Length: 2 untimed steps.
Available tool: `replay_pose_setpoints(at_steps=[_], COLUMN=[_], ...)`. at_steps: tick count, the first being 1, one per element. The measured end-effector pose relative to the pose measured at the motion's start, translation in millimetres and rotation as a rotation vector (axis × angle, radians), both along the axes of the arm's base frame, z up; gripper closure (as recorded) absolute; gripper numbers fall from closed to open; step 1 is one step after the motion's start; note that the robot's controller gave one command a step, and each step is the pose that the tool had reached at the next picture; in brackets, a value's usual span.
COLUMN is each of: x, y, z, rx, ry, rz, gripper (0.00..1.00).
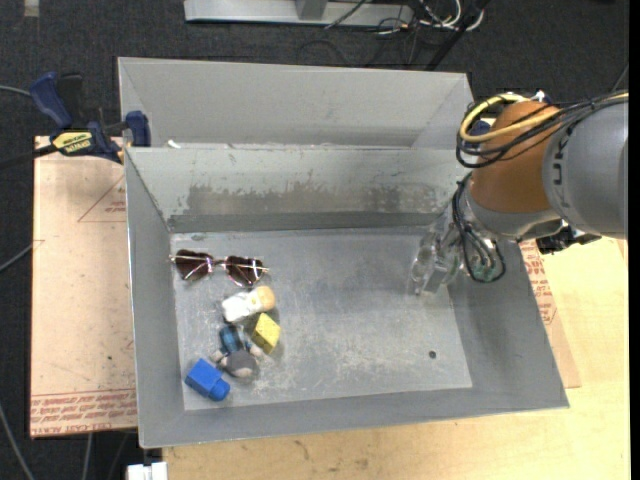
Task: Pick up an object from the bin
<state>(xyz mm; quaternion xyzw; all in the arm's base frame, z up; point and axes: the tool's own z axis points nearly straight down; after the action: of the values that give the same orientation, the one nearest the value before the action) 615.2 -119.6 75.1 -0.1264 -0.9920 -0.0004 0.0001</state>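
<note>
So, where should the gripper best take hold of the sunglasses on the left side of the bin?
Probably at the thin bridge between the lenses of the sunglasses, coming straight down from above: they lie flat, and the bridge is their narrowest part.

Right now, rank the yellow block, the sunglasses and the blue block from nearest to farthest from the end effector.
1. The yellow block, in the heap at the view's left, and the sunglasses behind it: too close to call from the end effector.
2. The blue block, front-left corner: farthest.

Grey metal bin (360, 318) floor carries sunglasses (218, 266), white piece (240, 306), yellow block (265, 333) and blue block (207, 379), all left side.
</note>
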Motion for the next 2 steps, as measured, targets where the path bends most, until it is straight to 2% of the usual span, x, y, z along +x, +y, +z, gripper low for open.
replay_pose_setpoints(at_steps=[1,2], x=[-0.2,2.2], y=[0.3,-0.2], z=[17.6,27.2], rx=[0.001,-0.001], ry=[0.002,-0.007], rz=[0.0,0.0], gripper=[1.0,1.0])
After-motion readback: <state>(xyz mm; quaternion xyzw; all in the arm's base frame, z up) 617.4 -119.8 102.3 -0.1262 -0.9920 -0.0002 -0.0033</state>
